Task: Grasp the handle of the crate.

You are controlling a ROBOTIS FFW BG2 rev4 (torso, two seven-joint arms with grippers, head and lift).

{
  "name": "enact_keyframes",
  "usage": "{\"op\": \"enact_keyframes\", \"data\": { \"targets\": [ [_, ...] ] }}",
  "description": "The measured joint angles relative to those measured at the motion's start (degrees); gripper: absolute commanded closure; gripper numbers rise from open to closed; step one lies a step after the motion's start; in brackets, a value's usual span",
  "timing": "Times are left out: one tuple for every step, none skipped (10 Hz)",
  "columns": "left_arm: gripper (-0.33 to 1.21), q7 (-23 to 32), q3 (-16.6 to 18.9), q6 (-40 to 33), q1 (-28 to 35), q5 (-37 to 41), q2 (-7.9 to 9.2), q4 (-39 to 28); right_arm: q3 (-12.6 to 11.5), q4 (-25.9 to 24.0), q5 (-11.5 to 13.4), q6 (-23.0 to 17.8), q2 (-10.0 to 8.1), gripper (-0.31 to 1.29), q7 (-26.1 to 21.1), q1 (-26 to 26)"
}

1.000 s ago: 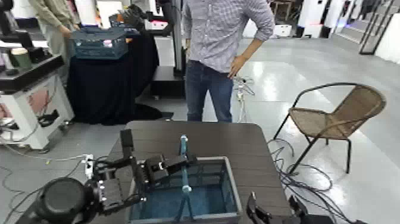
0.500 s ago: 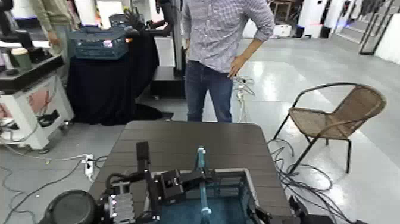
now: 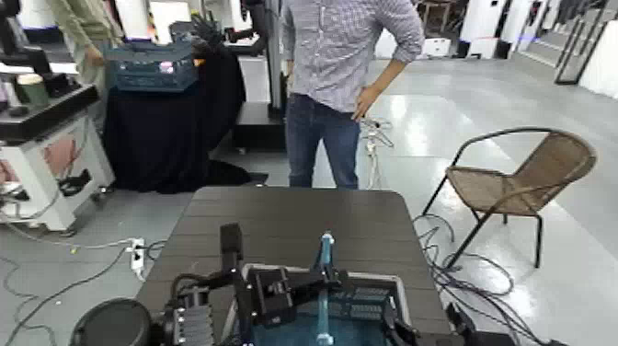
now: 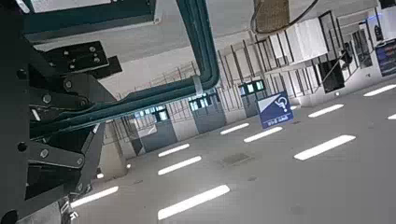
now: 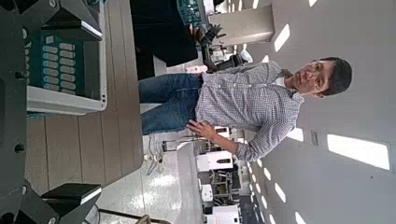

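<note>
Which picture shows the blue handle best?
The head view: the handle stands upright over the crate, beside the left hand. The left wrist view shows mostly ceiling; the right wrist view shows only a crate corner.

Bright overhead ceiling strip lights (image 4: 191,200), glare on glossy floor (image 3: 432,120), soft overall blur.

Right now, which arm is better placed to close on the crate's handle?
Left. Its tool is already at the upright handle over the crate, while the right tool sits low beside the crate's rim, away from it.
</note>
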Motion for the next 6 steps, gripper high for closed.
{"op": "enact_keyframes", "data": {
  "targets": [
    [1.20,0.00,-0.03,0.01,0.13,0.31,-0.08,-0.17,-0.05,0.03,0.00,-0.01,0.04,0.15,0.00,0.02],
    [1.20,-0.01,0.00,-0.03,0.22,0.54,-0.19,-0.24,-0.11,0.04,0.00,-0.01,0.09,0.15,0.00,0.07],
    [1.20,-0.01,0.04,-0.07,0.26,0.68,-0.24,-0.26,-0.18,0.04,0.03,-0.01,0.13,0.15,-0.08,0.08],
    [1.20,-0.01,0.04,-0.08,0.29,0.79,-0.26,-0.26,-0.22,0.04,0.17,-0.05,0.14,0.15,-0.09,0.09],
    [1.20,-0.01,0.04,-0.08,0.34,0.92,-0.30,-0.16,-0.23,0.01,0.35,-0.15,0.14,0.15,-0.09,0.09],
    [1.20,-0.01,0.04,-0.08,0.41,1.06,-0.35,-0.04,-0.24,-0.01,0.46,-0.35,0.14,0.15,-0.13,0.09]
  ]
}}
